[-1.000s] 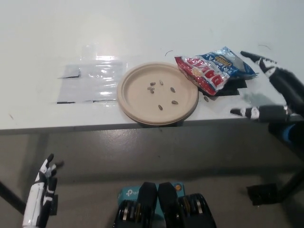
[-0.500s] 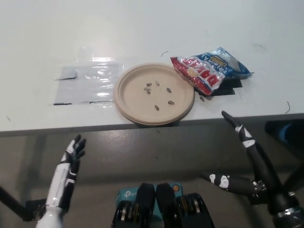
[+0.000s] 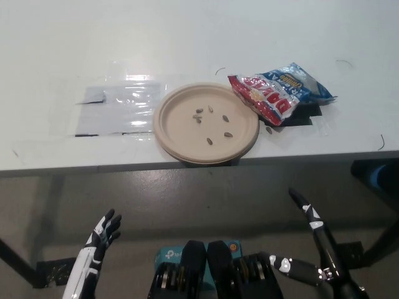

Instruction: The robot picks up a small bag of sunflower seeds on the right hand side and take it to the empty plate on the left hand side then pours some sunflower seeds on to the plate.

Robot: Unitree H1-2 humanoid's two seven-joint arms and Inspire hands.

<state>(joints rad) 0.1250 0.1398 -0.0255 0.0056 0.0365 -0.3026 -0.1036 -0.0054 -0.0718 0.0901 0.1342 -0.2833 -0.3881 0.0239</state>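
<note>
Seed bag (image 3: 280, 94) lies on the table (image 3: 187, 37), its lower edge over the rim of the plate (image 3: 206, 123), far beyond my spread, empty right hand (image 3: 312, 252) and left hand (image 3: 93, 252); I judge loose seeds (image 3: 210, 118) could scatter if the overhanging plate is knocked
</note>
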